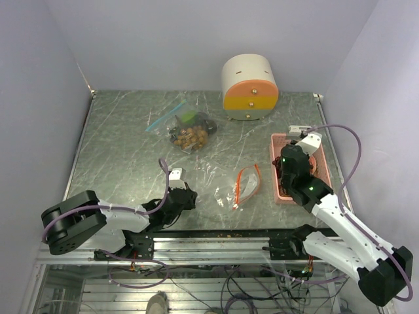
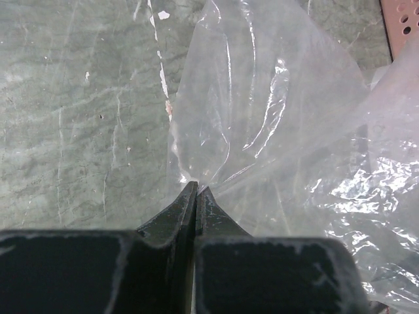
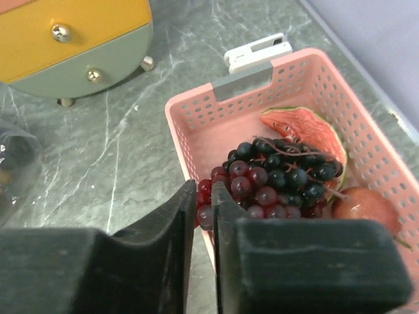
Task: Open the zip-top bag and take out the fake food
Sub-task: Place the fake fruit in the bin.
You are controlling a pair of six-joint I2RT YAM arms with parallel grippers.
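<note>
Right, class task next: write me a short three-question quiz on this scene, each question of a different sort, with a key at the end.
1. True or false: the left fingers are shut on the plastic of the clear bag.
2. Multiple choice: what lies in the pink basket? A) a grape bunch, a watermelon slice and a round red fruit; B) a spoon and a cup; C) nothing at all.
3. Fill in: the far bag, with fake food inside, has a ____ zip strip.

Key: 1 true; 2 A; 3 blue.
</note>
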